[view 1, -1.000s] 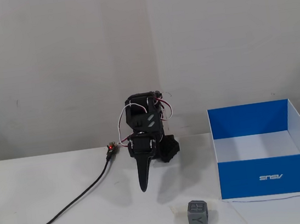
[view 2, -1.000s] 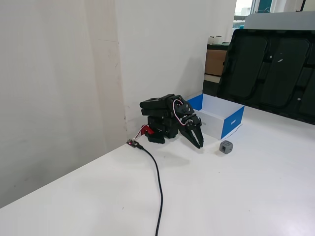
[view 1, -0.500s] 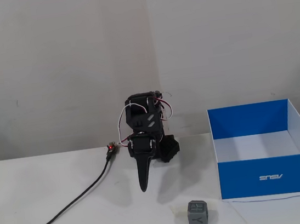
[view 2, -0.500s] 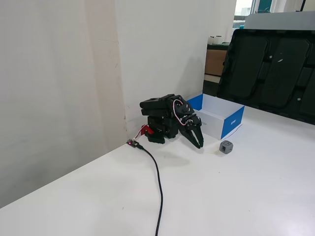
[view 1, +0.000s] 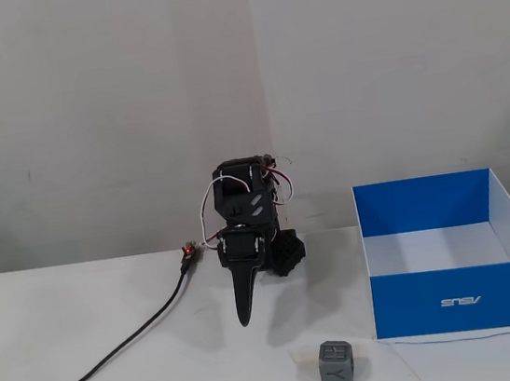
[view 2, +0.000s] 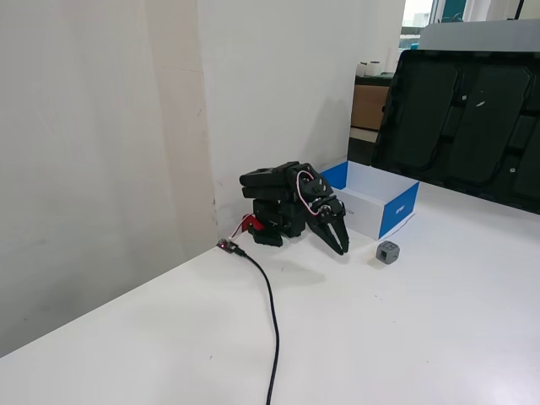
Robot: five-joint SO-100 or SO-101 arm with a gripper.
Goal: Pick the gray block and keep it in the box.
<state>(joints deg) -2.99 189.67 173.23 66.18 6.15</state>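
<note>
The gray block [view 1: 336, 362] is a small dark gray cube with embossed faces. It sits on the white table just off the box's front left corner, and it shows in both fixed views [view 2: 387, 251]. The box [view 1: 457, 297] is blue outside with white lettering and a white floor; it stands open and empty to the right, also seen in the other fixed view [view 2: 396, 207]. My gripper [view 1: 245, 316] is folded low in front of the arm's base, pointing down at the table, fingers together and empty [view 2: 340, 248]. It is well apart from the block.
A black cable [view 1: 117, 354] runs from the arm's base [view 2: 274, 226] across the table toward the front left. A white wall stands right behind the arm. A large black panel [view 2: 460, 122] stands at the table's far end.
</note>
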